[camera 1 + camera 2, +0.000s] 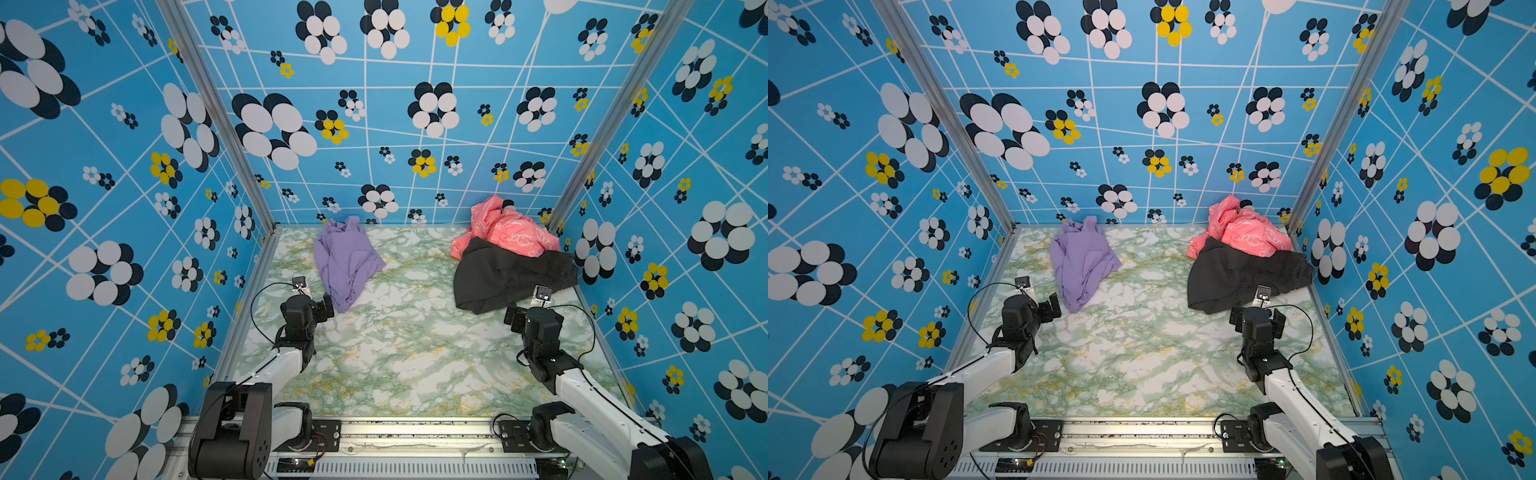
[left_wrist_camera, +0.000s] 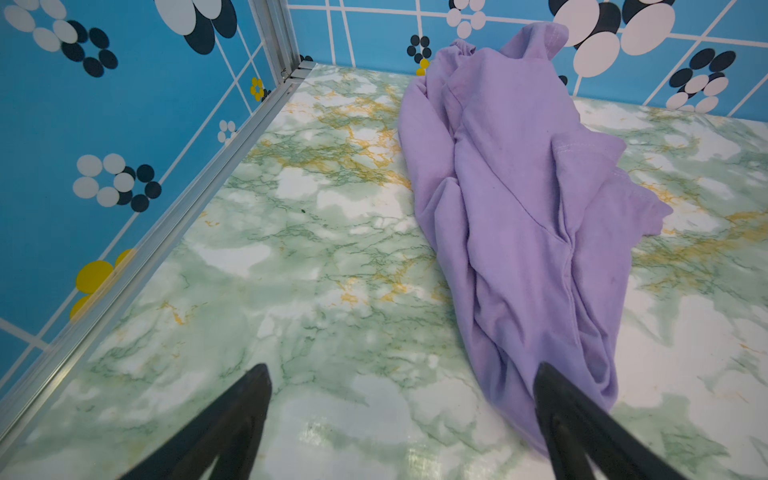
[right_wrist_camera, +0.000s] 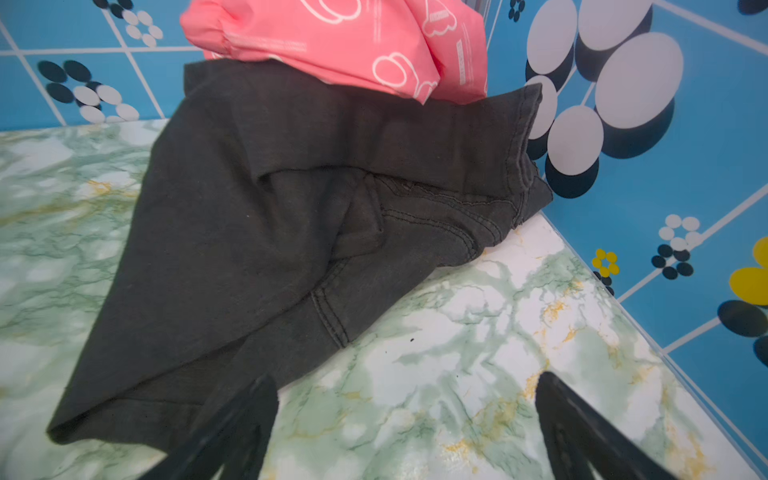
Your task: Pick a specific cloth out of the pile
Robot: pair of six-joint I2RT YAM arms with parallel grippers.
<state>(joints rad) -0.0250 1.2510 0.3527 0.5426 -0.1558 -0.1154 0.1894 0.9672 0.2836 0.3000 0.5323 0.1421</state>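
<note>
The lavender cloth [image 1: 347,262] lay by itself on the counter [image 1: 415,357], toward the back and left of centre, its far end bunched against the back wall. It was well apart from the pile [image 1: 511,257] in the far right corner, where the pink cloth [image 1: 505,232] sat on the back of the black cloth [image 1: 507,276]. Judged by that gap, the wanted piece was already clear of the others.

What the coming move seemed to turn on: the cloth's long axis ran from the back wall toward the near left, tapering to a narrow tip, and that tip ended just beside the left pincer [image 1: 326,308]. The left arm was plainly the nearer one. The right pincer [image 1: 1257,316] hung at the near edge of the black cloth, with open counter between it and the lavender piece.

In the left wrist view the left pincer [image 2: 401,374] stood with jaws wide apart and empty. One fingertip [image 2: 544,376] overlapped the cloth's [image 2: 519,208] near tip – whether it touched the fabric or hovered above it could not be told. The other was over bare counter.

The right pincer [image 3: 407,382] was likewise spread wide and held nothing. One finger lay across the hem of the black cloth [image 3: 270,232] in its wrist view, the other over marble.
</note>
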